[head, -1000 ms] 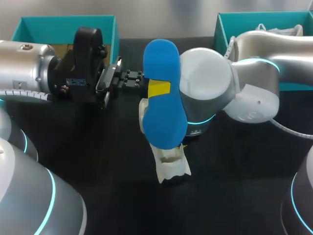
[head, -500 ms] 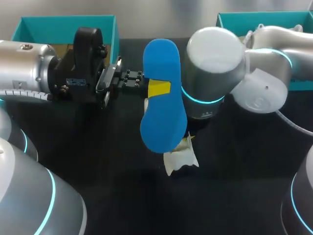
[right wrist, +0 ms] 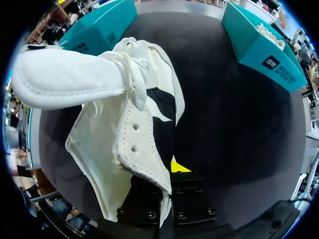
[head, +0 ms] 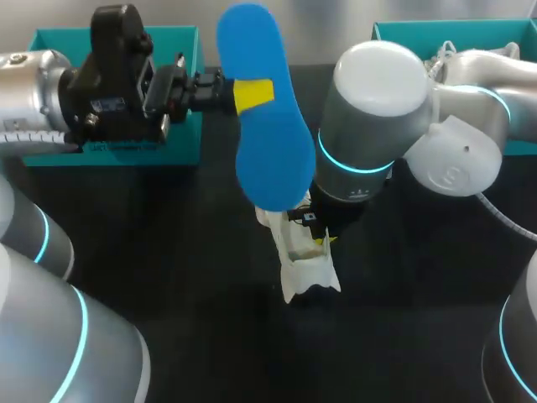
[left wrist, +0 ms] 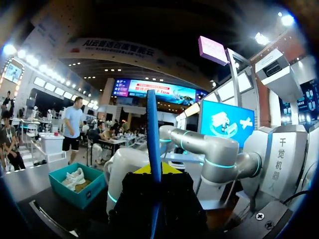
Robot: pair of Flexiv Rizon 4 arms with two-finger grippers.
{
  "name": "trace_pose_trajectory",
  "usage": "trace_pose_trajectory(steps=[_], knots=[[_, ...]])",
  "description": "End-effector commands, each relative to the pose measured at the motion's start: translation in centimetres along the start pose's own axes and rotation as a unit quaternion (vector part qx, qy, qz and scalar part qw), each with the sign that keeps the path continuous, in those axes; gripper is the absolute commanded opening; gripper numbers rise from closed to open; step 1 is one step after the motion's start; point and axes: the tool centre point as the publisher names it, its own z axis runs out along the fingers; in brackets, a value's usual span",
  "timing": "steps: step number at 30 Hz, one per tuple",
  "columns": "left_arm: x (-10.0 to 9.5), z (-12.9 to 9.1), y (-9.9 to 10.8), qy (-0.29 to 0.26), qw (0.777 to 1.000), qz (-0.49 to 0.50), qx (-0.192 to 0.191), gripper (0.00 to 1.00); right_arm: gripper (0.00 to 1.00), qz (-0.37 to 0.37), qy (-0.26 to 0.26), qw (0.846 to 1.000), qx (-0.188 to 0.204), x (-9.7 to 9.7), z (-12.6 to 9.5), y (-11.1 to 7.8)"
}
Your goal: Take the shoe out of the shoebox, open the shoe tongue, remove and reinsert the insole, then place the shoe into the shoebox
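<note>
1. Lifted toward 11 o'clock, the blue insole (head: 268, 159) sits pinched in the left gripper (head: 245, 94).
2. Right gripper (head: 315, 237) clamps the white shoe (head: 304, 267) at table centre.
3. Removal looks done; reinserting and boxing remain.

White shoe (head: 304, 267) — laced, its padded tongue (right wrist: 65, 77) pulled out, mouth gaping. The blue insole (head: 264, 126) is out of the shoe, raised above its far end, broad face showing. Left teal shoebox (head: 180, 151) stands behind the shoe; right teal shoebox (head: 386, 50) — also behind — holds another white shoe (right wrist: 269, 33).
</note>
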Motion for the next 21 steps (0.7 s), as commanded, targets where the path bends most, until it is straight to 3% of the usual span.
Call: trace_pose_trajectory(steps=[1, 9, 21], knots=[[0.0, -2.1, -0.2, -0.009, 1.0, -0.006, -0.019, 0.0, 0.0, 0.018, -0.004, 1.0, 0.01, 0.4, 0.4, 0.3], [0.0, -4.1, 0.3, -0.019, 0.999, -0.018, -0.036, 0.0, 0.0, 0.051, -0.012, 0.999, -0.003, 2.0, 0.9, -0.1], [-0.6, -6.1, 0.9, -0.039, 0.997, -0.038, -0.049, 0.0, 0.0, 0.051, -0.012, 0.999, -0.003, 2.0, 0.9, -0.1]])
